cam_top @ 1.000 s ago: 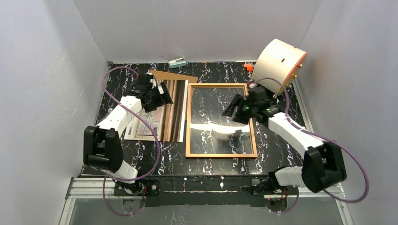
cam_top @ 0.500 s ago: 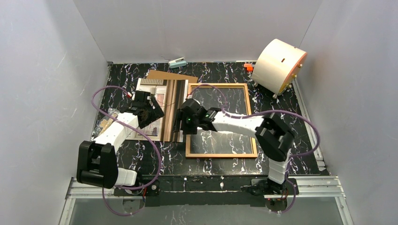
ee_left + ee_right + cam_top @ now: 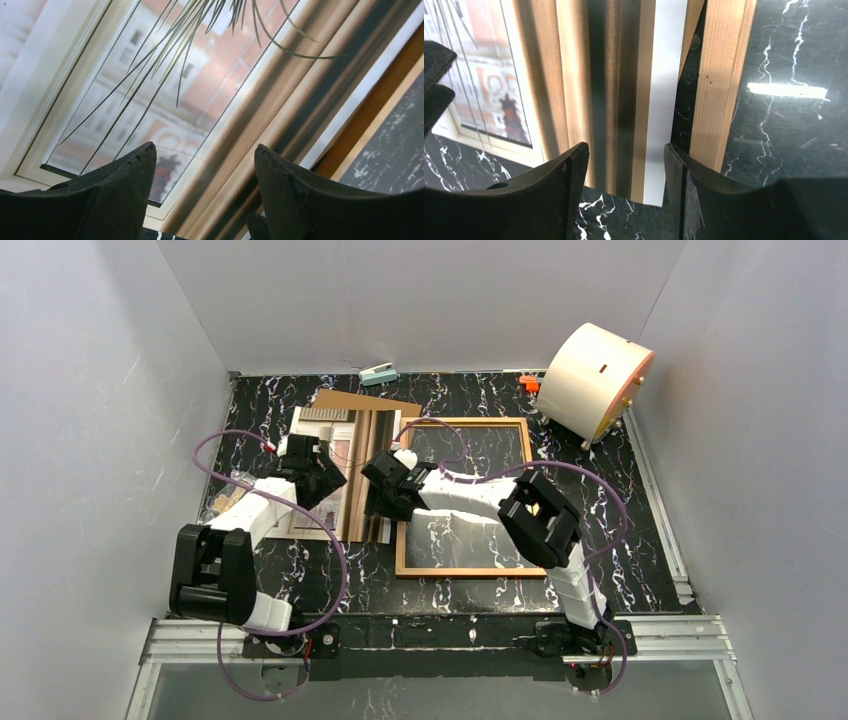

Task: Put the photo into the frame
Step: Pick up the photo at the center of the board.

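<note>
Shows photo (image 3: 365,435) lying flat on tabletop (image 3: 620,540) just left of frame (image 3: 470,571), long axis near-to-far, under 2 empty, parted pincers: right pincer (image 3: 626,145) over its frame-side edge, left pincer (image 3: 204,149) over its middle, farther from frame.

Top view: fixed, high above and behind the arm bases, facing down and forward; distant, taking in the whole table (image 3: 600,530) from near edge to far wall.
Left wrist view: on the left arm, very close, looking along the left pincer (image 3: 205,150) onto the photo (image 3: 200,90), its plant and stripes.
Right wrist view: on the right arm, close, looking down past the right pincer (image 3: 626,147) at the photo's right edge and the frame (image 3: 719,80).
Shared: all three show the photo's striped right side; the top and right wrist views share the frame's left rail.
</note>
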Controlling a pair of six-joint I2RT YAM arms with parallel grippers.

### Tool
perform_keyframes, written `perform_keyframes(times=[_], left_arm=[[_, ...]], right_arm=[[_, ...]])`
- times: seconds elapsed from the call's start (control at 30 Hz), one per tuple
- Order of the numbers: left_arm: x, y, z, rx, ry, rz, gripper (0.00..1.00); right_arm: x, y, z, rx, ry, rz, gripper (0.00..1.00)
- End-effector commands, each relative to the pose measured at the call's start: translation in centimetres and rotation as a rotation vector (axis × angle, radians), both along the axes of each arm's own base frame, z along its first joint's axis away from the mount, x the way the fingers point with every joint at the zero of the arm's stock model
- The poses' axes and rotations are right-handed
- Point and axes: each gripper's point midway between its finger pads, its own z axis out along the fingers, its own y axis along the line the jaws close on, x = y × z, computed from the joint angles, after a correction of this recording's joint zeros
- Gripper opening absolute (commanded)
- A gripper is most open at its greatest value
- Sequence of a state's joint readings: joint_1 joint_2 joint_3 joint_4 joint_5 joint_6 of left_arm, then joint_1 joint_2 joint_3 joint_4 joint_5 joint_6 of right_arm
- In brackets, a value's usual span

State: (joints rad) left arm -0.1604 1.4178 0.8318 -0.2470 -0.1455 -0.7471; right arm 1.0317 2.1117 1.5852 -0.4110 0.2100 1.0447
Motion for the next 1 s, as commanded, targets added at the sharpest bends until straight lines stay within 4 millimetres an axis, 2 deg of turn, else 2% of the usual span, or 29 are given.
perform_keyframes(times=[0.0, 0.17, 0.3, 0.5, 0.63, 0.73, 0.83, 0.97], left_arm=[[-0.4, 0.6, -1.6, -0.002, 0.037, 0.019, 0.69], [-0.4, 0.6, -2.0, -0.039, 0.055, 0.021, 0.68], [-0.3, 1.1, -2.4, -0.013, 0.087, 0.030, 0.63], [-1.1, 1.6, -4.2, 0.015, 0.149, 0.034, 0.59], [-1.5, 2.1, -4.5, 0.034, 0.166, 0.041, 0.58], [-1.7, 2.2, -4.7, 0.042, 0.173, 0.043, 0.58], [-2.1, 2.2, -5.1, 0.042, 0.193, 0.042, 0.58], [-2.7, 2.7, -5.7, 0.063, 0.228, 0.069, 0.58]], right_arm=[[1.0, -0.4, -0.2, -0.066, -0.029, -0.052, 0.66], [1.4, -1.3, -0.8, -0.167, -0.047, -0.085, 0.66], [1.4, -1.8, -1.6, -0.236, -0.038, -0.101, 0.66], [1.6, -1.8, -2.3, -0.249, -0.037, -0.106, 0.66], [1.6, -1.8, -2.2, -0.253, -0.039, -0.106, 0.66], [1.1, -0.8, -2.4, -0.201, -0.005, -0.077, 0.66], [-0.4, 0.5, -2.8, -0.105, 0.072, -0.042, 0.66], [-1.8, 2.0, -1.6, 0.022, 0.147, -0.041, 0.65]])
